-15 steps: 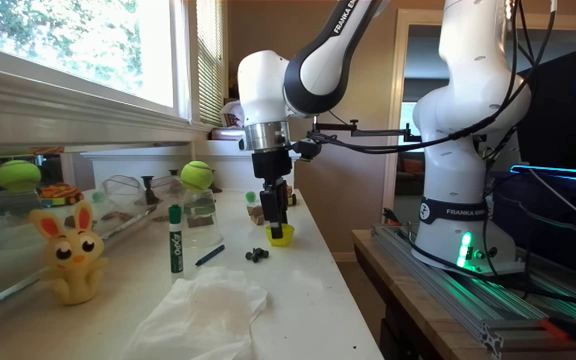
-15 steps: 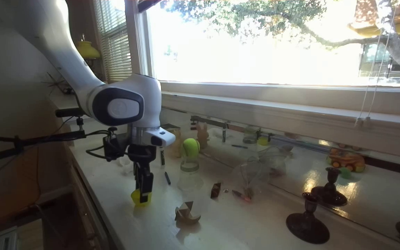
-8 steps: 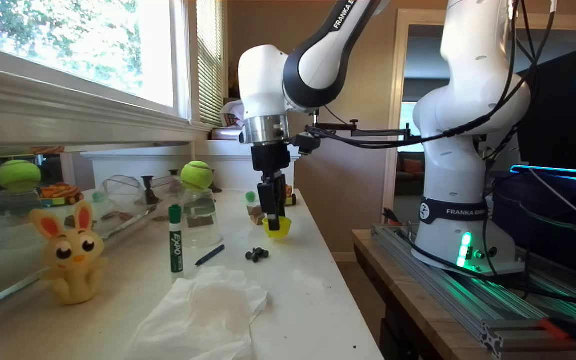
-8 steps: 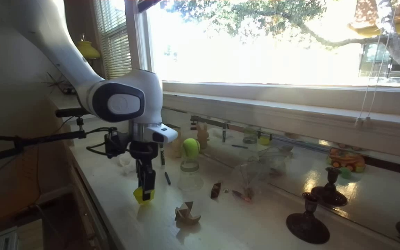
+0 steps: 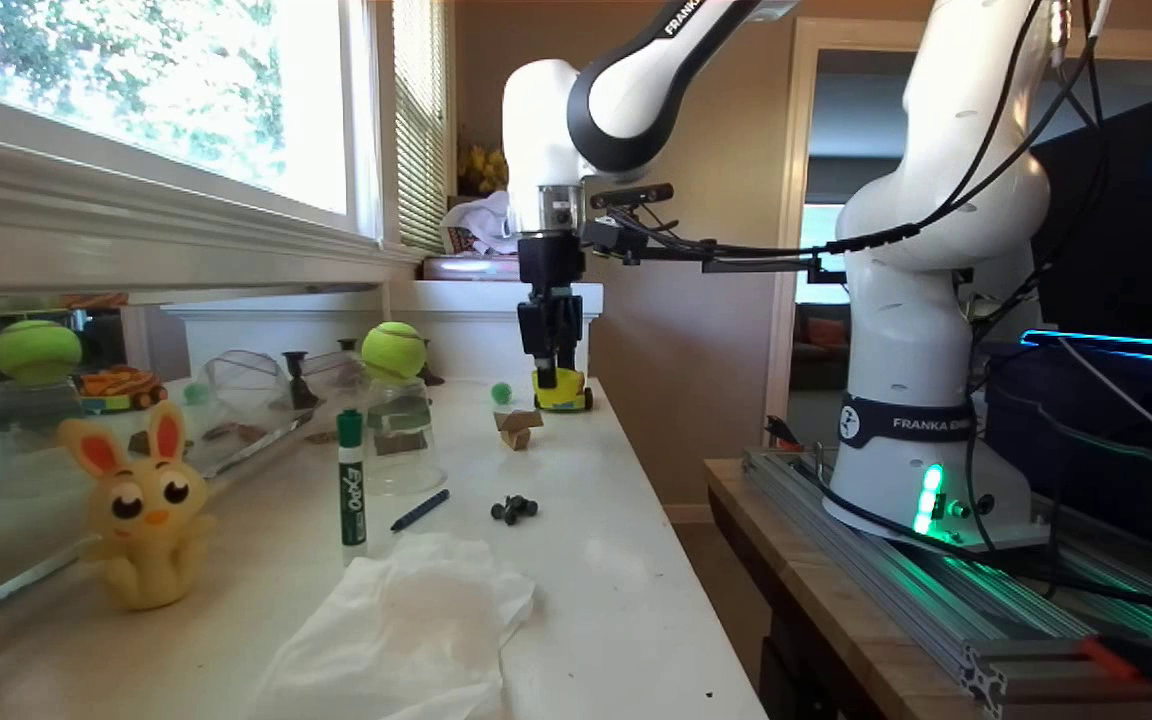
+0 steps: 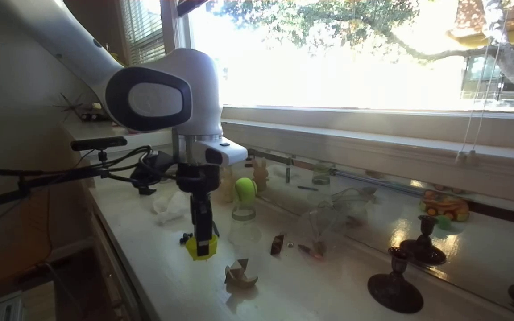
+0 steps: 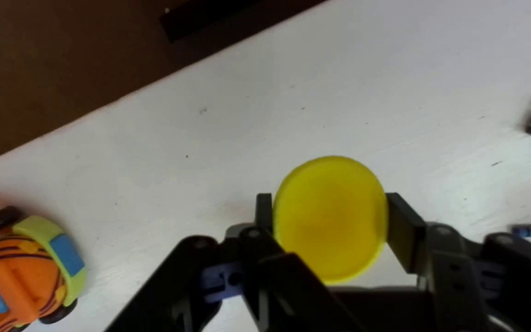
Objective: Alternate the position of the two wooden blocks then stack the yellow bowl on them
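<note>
The yellow bowl (image 7: 330,216) is pinched between the two fingers of my gripper (image 6: 202,250), which is shut on it from both sides. In the wrist view one finger pad (image 7: 404,230) presses its side. The bowl hangs above the white tabletop in both exterior views, in front of a toy car in one of them. Beyond it in an exterior view lies a faceted brown wooden block shape (image 6: 239,273), also seen below the gripper (image 5: 514,425); whether this is one block or two touching I cannot tell. A dark brown block (image 6: 277,244) stands apart, nearer the wall.
A black item (image 5: 514,510), a blue pen (image 5: 421,510), an upright green marker (image 5: 352,485) and a tennis ball (image 5: 394,350) on a clear glass share the tabletop. A toy car (image 7: 21,276) sits near the table edge. Dark candle holders (image 6: 395,285) and a mirror line the wall side.
The arm has risen, carrying the yellow bowl up off the tabletop and toward the wooden block shape. The black item now shows behind the bowl. The other objects stay put.
</note>
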`<move>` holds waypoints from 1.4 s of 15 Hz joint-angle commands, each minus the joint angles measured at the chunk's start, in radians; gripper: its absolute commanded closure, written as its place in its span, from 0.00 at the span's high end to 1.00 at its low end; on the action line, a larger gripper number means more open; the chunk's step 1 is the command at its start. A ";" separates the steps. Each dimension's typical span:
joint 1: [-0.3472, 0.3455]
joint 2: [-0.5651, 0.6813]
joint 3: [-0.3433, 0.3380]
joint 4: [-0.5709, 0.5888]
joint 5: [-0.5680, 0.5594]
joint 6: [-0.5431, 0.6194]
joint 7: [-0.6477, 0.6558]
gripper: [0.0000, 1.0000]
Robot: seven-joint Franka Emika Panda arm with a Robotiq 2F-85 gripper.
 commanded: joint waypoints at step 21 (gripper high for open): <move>-0.036 0.121 -0.058 0.124 0.036 -0.019 -0.021 0.36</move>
